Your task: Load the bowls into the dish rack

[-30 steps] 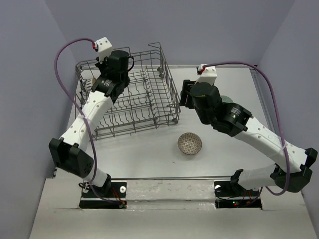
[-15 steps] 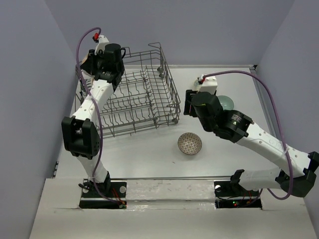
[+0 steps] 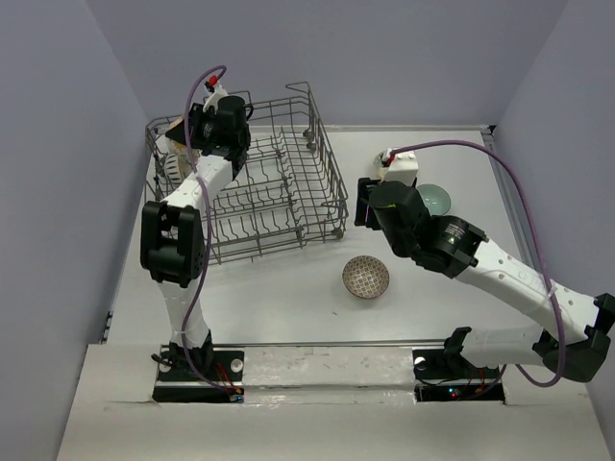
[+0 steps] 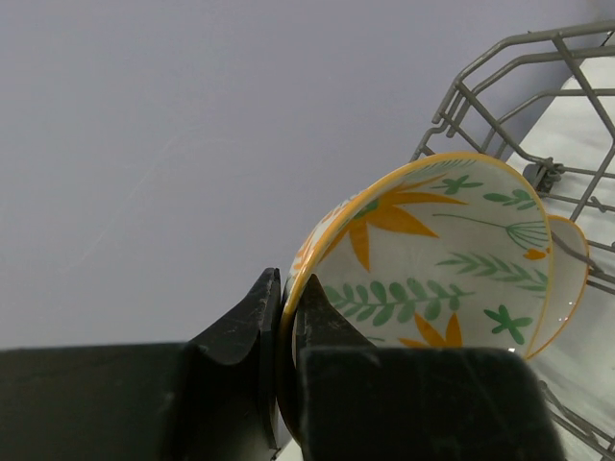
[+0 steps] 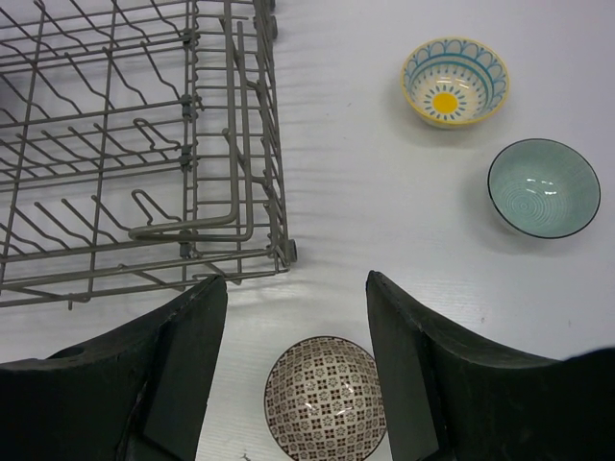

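While lilac walls (image 3: 58, 192) enclose the white table (image 3: 288, 298), the left pincer (image 4: 288, 283) clamps a flowered bowl (image 4: 432, 259); the right pincer (image 5: 293, 283) gapes.

left pincer (image 4: 290, 293) — clamped | right pincer (image 5: 293, 288) — spread, pointing mostly sideways

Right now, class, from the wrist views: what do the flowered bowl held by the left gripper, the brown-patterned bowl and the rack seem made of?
Flowered bowl: likely glazed ceramic; smooth painted leaves, thin rim.
Brown-patterned bowl: likely glazed ceramic; glossy highlights inside.
Dish rack: grey wire, probably coated metal; matte, no shine.
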`<action>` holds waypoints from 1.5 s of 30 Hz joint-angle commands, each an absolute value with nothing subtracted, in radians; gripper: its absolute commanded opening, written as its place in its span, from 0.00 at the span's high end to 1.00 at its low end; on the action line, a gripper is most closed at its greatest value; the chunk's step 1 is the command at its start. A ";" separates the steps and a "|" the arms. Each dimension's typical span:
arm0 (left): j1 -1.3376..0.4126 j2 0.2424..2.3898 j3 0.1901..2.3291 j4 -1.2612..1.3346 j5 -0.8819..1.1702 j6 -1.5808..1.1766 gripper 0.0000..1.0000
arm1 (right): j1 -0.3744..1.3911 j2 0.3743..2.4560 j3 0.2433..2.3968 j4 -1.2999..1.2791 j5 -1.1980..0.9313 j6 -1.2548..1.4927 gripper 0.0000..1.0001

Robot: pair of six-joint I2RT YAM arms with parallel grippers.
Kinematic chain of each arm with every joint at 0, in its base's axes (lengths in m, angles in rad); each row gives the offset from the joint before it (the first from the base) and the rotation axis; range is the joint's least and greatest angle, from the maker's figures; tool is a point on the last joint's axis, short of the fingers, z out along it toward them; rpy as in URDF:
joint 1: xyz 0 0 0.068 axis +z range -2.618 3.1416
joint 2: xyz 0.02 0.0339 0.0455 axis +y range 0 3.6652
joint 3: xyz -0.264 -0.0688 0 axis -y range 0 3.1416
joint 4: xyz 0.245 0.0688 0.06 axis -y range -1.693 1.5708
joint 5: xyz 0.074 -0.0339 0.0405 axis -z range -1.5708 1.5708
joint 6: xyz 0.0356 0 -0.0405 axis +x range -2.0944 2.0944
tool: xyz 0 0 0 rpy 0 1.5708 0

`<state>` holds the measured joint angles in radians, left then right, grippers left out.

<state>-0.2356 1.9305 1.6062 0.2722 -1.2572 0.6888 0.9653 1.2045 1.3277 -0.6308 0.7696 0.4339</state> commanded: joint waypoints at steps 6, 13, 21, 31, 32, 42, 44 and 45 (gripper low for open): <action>-0.244 1.950 1.589 0.471 -1.328 0.865 1.00 | 0.971 1.158 1.307 -0.581 0.761 0.434 0.35; -0.253 1.999 1.556 0.662 -1.359 1.008 1.00 | 0.971 1.143 1.285 -0.568 0.747 0.436 0.34; -0.268 2.055 1.531 0.885 -1.379 1.230 1.00 | 0.971 1.126 1.266 -0.558 0.741 0.426 0.34; -0.273 2.114 1.511 1.120 -1.387 1.411 1.00 | 0.971 1.112 1.239 -0.549 0.736 0.422 0.33; -0.273 2.121 1.509 1.171 -1.387 1.455 1.00 | 0.971 1.112 1.238 -0.548 0.735 0.422 0.33; -0.273 2.166 1.525 1.247 -1.385 1.525 1.00 | 0.971 1.108 1.226 -0.545 0.732 0.420 0.33; -0.273 2.172 1.528 1.259 -1.385 1.534 1.00 | 0.971 1.109 1.224 -0.545 0.732 0.419 0.33; -0.273 2.175 1.529 1.261 -1.385 1.542 1.00 | 0.971 1.108 1.224 -0.545 0.730 0.419 0.33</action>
